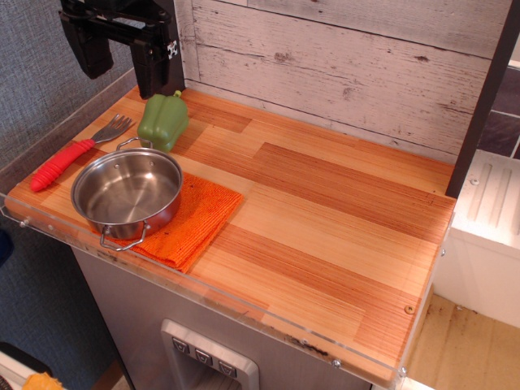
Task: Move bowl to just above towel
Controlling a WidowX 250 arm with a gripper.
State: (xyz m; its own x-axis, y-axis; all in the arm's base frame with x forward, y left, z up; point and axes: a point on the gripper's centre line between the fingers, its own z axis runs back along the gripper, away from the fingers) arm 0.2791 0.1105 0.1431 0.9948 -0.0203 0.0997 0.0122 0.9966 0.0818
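A shiny steel bowl [127, 192] sits at the near left part of the wooden desk [325, 211], resting on the left portion of an orange towel [195, 218], so that the cloth shows only to its right and along its near side. The bowl is upright and empty, with one wire loop handle pointing toward the far side, near a green pepper [163, 120], and the other pointing toward the desk's front edge. The towel lies flat, roughly in line with the desk's edges, with one corner close to the clear plastic lip along the front. The green pepper stands just beyond the bowl, close to its far handle. To the left of the pepper lies a fork with a red ribbed handle [71, 160], its tines toward the pepper and its handle running toward the desk's left front corner, just beside the bowl's left rim. The black hand [120, 53] hangs above the far left corner of the desk, over the pepper and fork, well apart from the bowl; its two fingers stand spread with a clear gap between them and nothing held. A whitewashed plank wall [341, 65] backs the desk.
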